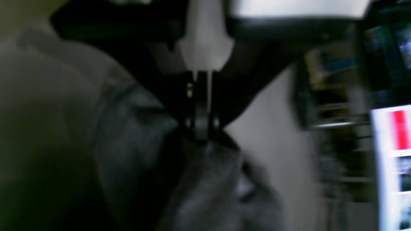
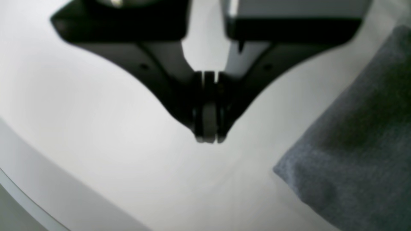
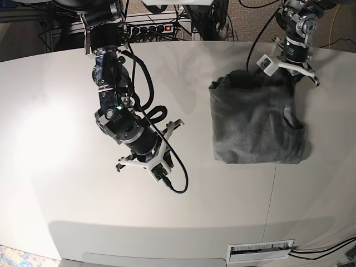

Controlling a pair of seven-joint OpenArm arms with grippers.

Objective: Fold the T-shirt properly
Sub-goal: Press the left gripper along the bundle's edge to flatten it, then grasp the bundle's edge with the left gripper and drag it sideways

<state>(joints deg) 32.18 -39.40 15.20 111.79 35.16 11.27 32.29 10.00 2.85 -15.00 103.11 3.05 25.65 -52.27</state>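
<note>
- T-shirt point(image 3: 256, 125): heather-grey, lies folded into a rough rectangle on the white table point(image 3: 55, 111), on the far-right part of the top as seen from the base view; wrinkled, w/ a small lump at its right edge and a rounded bulge at its far-left corner.
- Left gripper point(image 1: 201, 134): at the far edge of the T-shirt, top right in the base view; jaws pressed together. In the left wrist view grey cloth bunches right up against the fingertips, on both sides; looks like a pinch on the fabric, though the pic is blurred and dark.
- Left arm point(image 3: 295, 33): comes down from the far-right corner, wrist over the shirt's far edge; white camera bracket juts out to either side.
- Right gripper point(image 2: 208, 136): clenched, nothing between the jaws; hangs over bare table, well apart from the T-shirt. In the right wrist view a corner of the shirt shows at the right, not touching.
- Right arm point(image 3: 117, 105): black, reaches from the far-left side toward mid-table; cables loop around it.
- Power strip point(image 3: 153, 28): behind the table's far edge, red switch visible.
- Table seam runs down the near-right part of the top.
</note>
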